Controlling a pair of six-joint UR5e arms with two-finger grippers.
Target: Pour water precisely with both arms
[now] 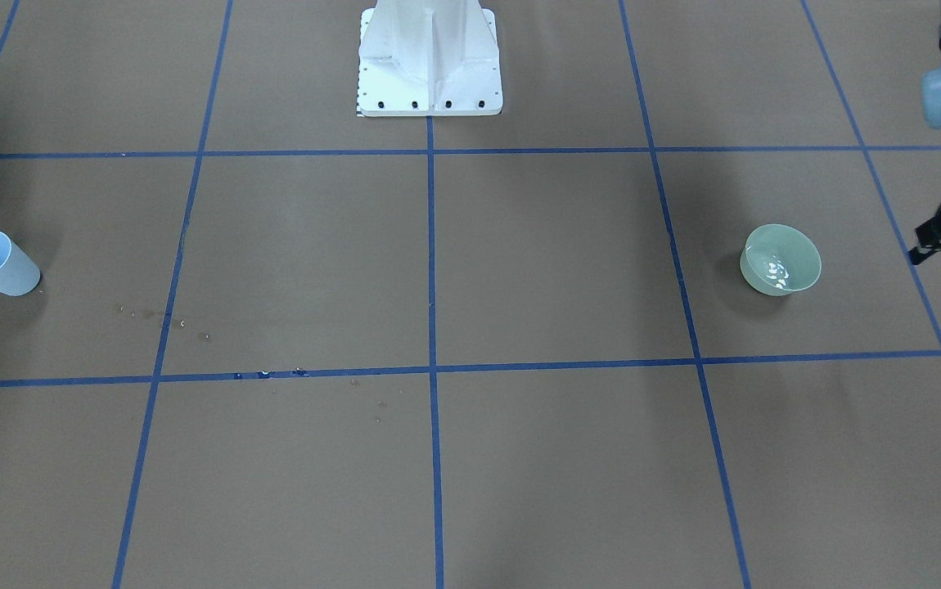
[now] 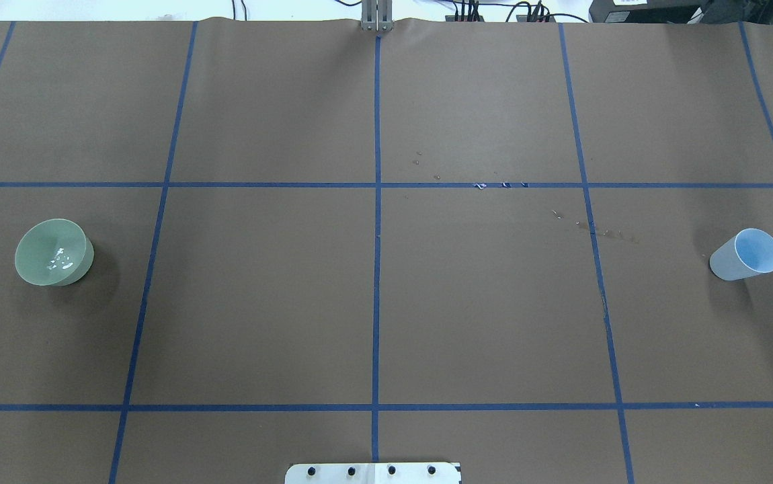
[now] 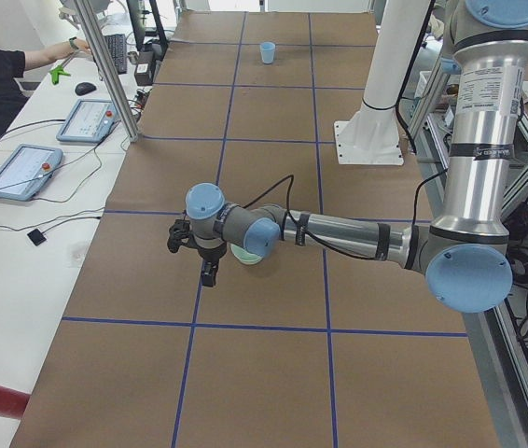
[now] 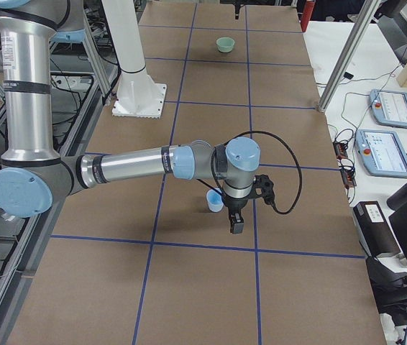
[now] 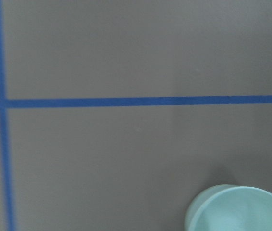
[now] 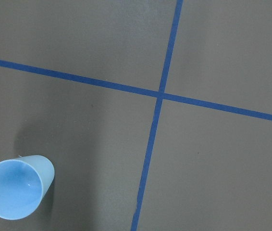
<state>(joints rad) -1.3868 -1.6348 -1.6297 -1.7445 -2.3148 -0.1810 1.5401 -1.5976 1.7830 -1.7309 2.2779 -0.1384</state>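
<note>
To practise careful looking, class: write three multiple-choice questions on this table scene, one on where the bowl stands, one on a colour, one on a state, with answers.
1. In the overhead view, the bowl stands:
A) at the left
B) in the middle
C) at the right

2. The cup is:
A) red
B) light blue
C) yellow

3. The bowl holds:
A) a spoon
B) nothing at all
C) a little water

Answers:
1 A, it sits near that view's left edge.
2 B, its wall and inside are pale blue.
3 C, white glints show on the bowl's bottom.
</note>
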